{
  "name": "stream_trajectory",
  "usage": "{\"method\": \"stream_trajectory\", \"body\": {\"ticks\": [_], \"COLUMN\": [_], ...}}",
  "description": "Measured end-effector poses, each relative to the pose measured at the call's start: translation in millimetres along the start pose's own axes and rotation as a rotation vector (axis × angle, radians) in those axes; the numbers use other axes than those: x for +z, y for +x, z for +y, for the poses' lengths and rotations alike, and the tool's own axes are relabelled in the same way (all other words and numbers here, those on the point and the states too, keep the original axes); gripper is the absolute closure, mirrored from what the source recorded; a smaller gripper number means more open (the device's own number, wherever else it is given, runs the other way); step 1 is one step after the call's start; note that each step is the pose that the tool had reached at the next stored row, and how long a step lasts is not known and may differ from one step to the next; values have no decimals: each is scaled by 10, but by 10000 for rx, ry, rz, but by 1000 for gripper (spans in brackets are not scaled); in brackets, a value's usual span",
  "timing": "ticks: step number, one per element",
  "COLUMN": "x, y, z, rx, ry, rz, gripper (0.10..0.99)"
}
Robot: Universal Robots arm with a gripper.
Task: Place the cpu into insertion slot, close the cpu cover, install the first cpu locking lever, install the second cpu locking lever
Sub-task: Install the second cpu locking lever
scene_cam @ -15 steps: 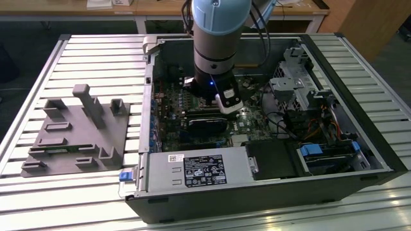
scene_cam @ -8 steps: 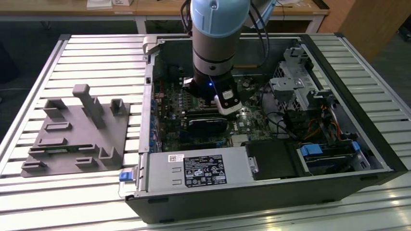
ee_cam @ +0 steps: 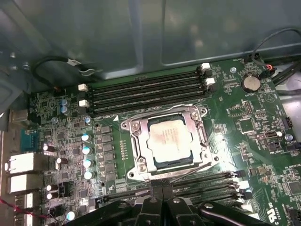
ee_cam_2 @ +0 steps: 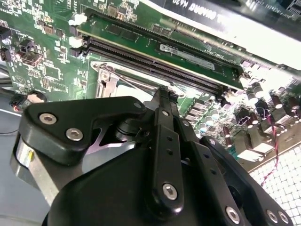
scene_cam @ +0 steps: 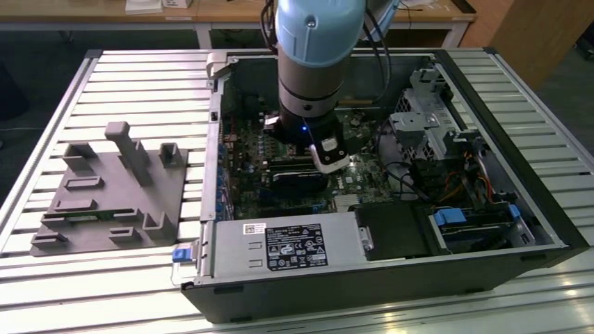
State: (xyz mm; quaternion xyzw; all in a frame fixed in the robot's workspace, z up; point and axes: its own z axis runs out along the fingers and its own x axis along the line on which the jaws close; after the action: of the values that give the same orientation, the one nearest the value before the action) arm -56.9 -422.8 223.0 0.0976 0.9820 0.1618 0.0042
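In the first wrist view the cpu (ee_cam: pixel 170 141) lies flat in the insertion slot (ee_cam: pixel 130 174), pale silver-beige face up. The silvery cpu cover (ee_cam: pixel 201 137) lies down around it as a frame. Thin metal levers run along the socket's edges; I cannot tell if they are latched. My gripper (ee_cam: pixel 162 187) hovers just beside the socket's edge, its black fingers pressed together with nothing between them. In the second wrist view the gripper (ee_cam_2: pixel 163 92) points at the socket's metal rim (ee_cam_2: pixel 110 79). In the exterior view the gripper (scene_cam: pixel 327 167) reaches down into the open computer case, over the green board.
Long black memory slots (ee_cam: pixel 146 92) flank the socket on two sides. A row of capacitors (ee_cam: pixel 87 155) and rear ports (ee_cam: pixel 21 165) stand near it. In the exterior view, a power supply (scene_cam: pixel 288 247), drive cage (scene_cam: pixel 422 122) and cables crowd the case; a grey fixture (scene_cam: pixel 107 195) sits at the exterior view's left.
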Motion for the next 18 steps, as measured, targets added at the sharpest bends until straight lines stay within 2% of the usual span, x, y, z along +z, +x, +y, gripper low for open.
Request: {"method": "stream_trajectory", "body": {"ticks": [8,18], "x": [41,76], "y": [58,55], "z": [-38,-115], "rx": [13,29], "ry": [-316,-715], "rz": [61,138], "gripper": [980,980]}}
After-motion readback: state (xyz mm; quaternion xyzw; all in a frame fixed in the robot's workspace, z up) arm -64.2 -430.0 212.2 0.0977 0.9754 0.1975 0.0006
